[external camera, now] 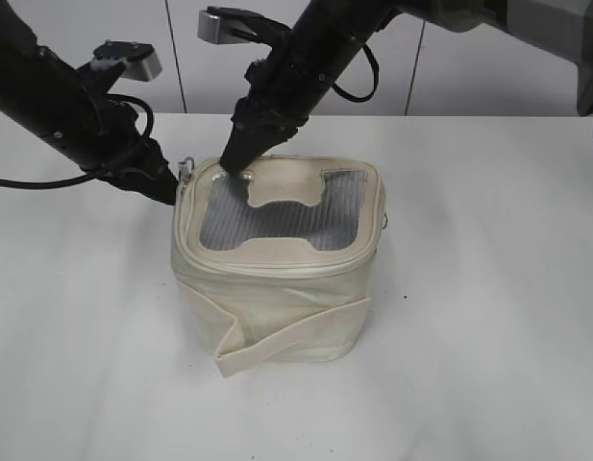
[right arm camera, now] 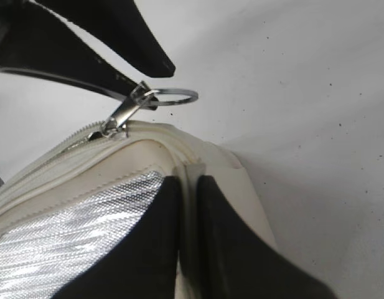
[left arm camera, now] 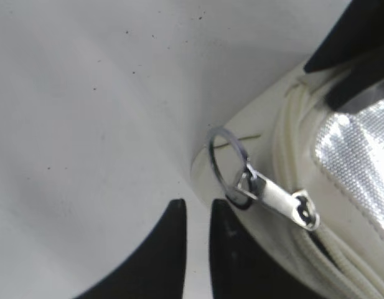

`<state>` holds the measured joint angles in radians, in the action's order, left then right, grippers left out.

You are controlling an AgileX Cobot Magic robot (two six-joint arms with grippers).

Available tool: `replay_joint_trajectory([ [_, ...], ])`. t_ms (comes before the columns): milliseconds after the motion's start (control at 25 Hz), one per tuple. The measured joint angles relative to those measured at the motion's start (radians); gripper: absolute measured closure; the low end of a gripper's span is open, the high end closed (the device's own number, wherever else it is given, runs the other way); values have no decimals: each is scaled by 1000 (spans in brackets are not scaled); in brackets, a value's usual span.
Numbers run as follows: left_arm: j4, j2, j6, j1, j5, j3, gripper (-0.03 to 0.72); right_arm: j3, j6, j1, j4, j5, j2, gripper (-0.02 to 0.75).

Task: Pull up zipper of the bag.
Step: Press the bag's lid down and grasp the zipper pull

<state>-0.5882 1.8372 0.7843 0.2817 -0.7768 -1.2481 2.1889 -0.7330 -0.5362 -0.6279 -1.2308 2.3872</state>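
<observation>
In the exterior view the bag sits upright near the middle of the white bench, its grey mesh top with the cream bone-shaped patch facing up and a flat cream strap slanting across its front side. The zipper runs round the edge of the top panel. The left claw is at the bag's rear left corner, beside a ring pull. The right claw comes down from above and pinches the edge of the top panel near that same corner.

In the left wrist view the left claw has its fingers drawn close, a thin gap between them. The ring pull on its silver slider lies just above the right fingertip; nothing sits in the gap, and whether the tip touches the ring I cannot tell.

In the right wrist view the right claw is narrowed almost shut, both tips pinching a fold of the cream edge of the top panel between them. Beyond it the ring pull juts off the corner, the left claw's dark fingers beside it
</observation>
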Motion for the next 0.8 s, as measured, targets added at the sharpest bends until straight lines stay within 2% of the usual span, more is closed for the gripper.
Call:
replay_joint_trajectory([
  [80, 0, 0, 0, 0, -16, 0, 673, 0, 0, 0, 0, 0, 0, 681],
  [120, 3, 0, 0, 0, -32, 0, 691, 0, 0, 0, 1, 0, 0, 681],
  [440, 43, -1, 0, 0, -164, 0, 691, 0, 0, 0, 8, 0, -1, 681],
  [680, 66, -10, -12, -2, -182, 0, 691, 0, 4, -1, 10, 0, -3, 681],
  [800, 86, -40, -24, -17, -153, 0, 651, 0, 6, -1, 12, 0, -3, 681],
])
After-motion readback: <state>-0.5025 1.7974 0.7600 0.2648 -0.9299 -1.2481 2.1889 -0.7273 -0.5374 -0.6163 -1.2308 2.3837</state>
